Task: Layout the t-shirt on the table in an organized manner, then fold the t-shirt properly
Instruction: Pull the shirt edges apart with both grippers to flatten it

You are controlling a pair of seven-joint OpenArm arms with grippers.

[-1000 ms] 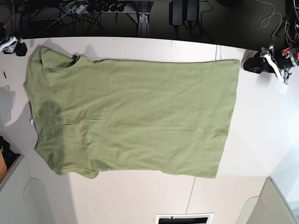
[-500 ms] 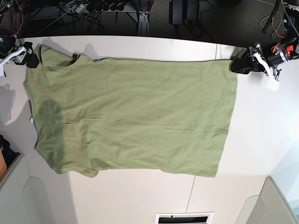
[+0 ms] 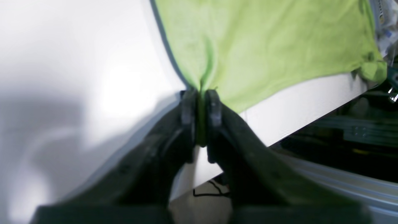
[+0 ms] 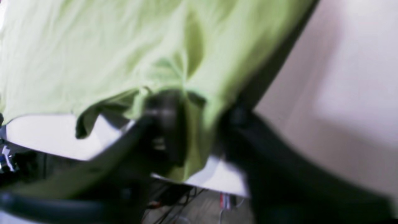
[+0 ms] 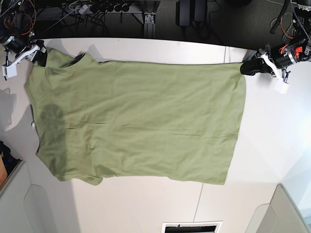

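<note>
T-shirt (image 5: pixel 141 121) flat mid-table (image 5: pixel 272 145). Left gripper (image 3: pixel 200 105) clamped on the 2 o'clock hem corner; right gripper (image 4: pixel 192 124) around the 10 o'clock shoulder, grip unclear. Soft, light; I'd hold corners.

No lettering, label, brand or number can be read anywhere — the plain olive-green cotton t-shirt (image 5: pixel 138 119) bears no print; the white panelled table (image 5: pixel 272 145) none either.

Beyond the far edge lies a dark floor (image 5: pixel 228 22) with tangled cables (image 5: pixel 82 12), a power strip (image 5: pixel 114 7) and a metal frame leg (image 5: pixel 149 22). A vent grille (image 5: pixel 191 227) sits at the near edge, and pale grey panels (image 5: pixel 22 204) fill both near corners.
</note>
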